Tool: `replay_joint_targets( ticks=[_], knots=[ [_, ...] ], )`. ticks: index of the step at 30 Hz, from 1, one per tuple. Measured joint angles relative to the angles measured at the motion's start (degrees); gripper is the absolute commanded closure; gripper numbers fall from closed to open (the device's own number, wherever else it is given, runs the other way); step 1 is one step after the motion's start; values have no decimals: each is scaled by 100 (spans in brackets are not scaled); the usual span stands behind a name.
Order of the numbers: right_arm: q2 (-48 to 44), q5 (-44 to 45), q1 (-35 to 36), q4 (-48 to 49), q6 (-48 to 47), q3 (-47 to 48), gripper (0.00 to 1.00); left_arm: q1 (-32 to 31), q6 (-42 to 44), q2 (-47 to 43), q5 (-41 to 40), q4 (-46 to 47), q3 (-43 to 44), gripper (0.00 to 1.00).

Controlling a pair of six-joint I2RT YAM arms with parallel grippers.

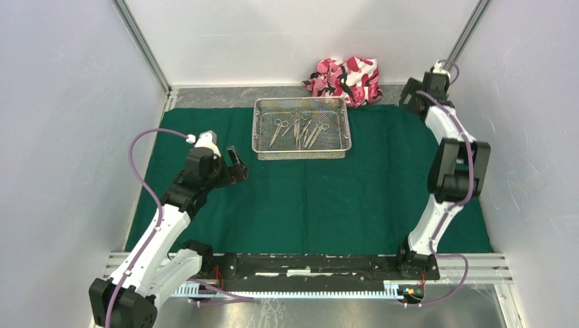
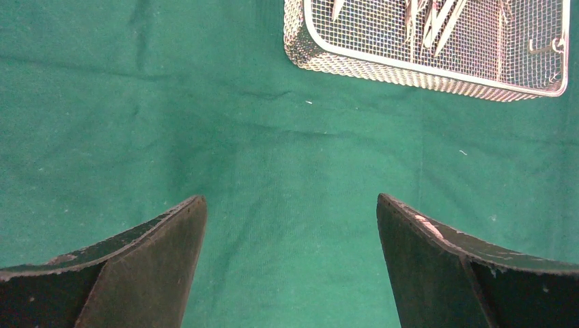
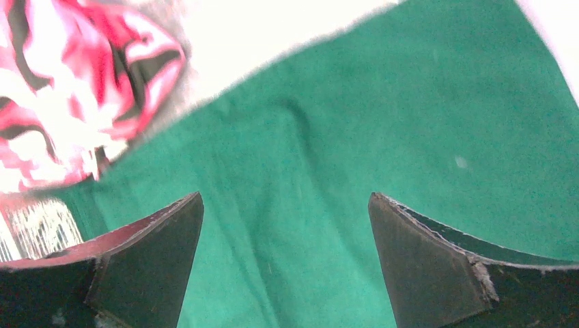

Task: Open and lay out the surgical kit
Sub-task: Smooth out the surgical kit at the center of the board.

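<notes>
The dark green drape [image 1: 307, 198] lies spread flat over the table. On its far middle stands the silver wire-mesh tray [image 1: 263, 130] with slim steel scissors and forceps [image 1: 300, 130] lying inside. My left gripper [image 1: 235, 166] hovers open over bare drape, left of and nearer than the tray. In the left wrist view the tray [image 2: 355, 65] and its instruments [image 2: 430, 17] sit at the upper right, beyond the open gripper [image 2: 290, 205]. My right gripper [image 1: 412, 92] is open at the drape's far right corner. Only green cloth [image 3: 382, 123] shows between its fingers [image 3: 285, 201].
A pink-white-black camouflage cloth bundle [image 1: 345, 80] lies behind the tray's right end, off the drape; it fills the upper left of the right wrist view [image 3: 75, 89]. White walls close in the left, back and right. The arms' base rail [image 1: 307, 266] runs along the near edge.
</notes>
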Motion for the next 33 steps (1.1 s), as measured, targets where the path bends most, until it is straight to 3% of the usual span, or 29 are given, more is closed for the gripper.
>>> replay_joint_targets(
  ticks=[4,13,21,27,33],
  knots=[
    [1128,42,-4,52,-4,1307,2,0,0,37,-2,-9,2,0],
    [2439,20,-103,122,-2,2380,2,0,0,46,-4,-37,2,0],
    [3163,-192,-380,280,138,2741,4,0,-2,44,-26,-52,2,0],
    [3698,-186,-638,308,157,3541,5,-11,0,20,-111,-76,2,0],
    [3786,-203,-695,13,-63,3812,4,-11,-2,15,-140,-74,2,0]
  ],
)
